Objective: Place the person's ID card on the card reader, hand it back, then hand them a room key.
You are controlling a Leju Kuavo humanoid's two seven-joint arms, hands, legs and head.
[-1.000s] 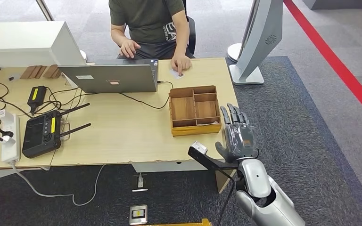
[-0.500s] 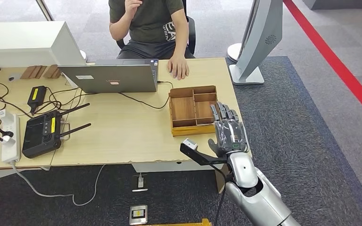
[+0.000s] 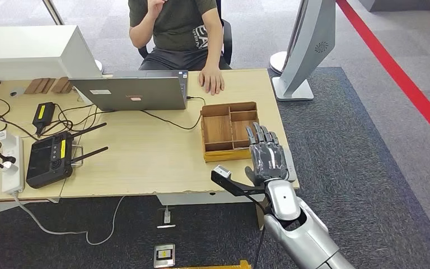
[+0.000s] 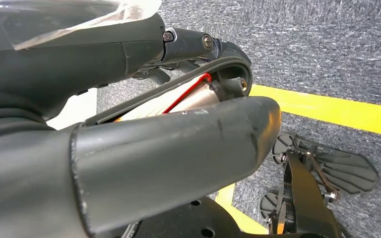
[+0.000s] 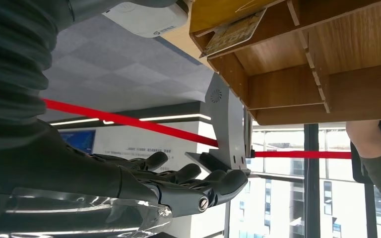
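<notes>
My right hand hovers flat and open over the table's right front corner, beside the right wall of the wooden compartment tray; its fingers are stretched out and hold nothing. A patterned card lies in the tray's near right compartment. A white device, probably the card reader, sits on the table close to that compartment. The person sits behind the table with one hand flat on the tabletop, and I cannot make out an ID card under it. My left hand hangs over the carpet with nothing in it.
A laptop stands at the back of the table. A black controller with antennas, cables and a power strip fill the left side. A grey stand rises right of the table.
My right hand has moved slightly left and down, still beside the tray. The person lifted one hand from the laptop towards their head.
</notes>
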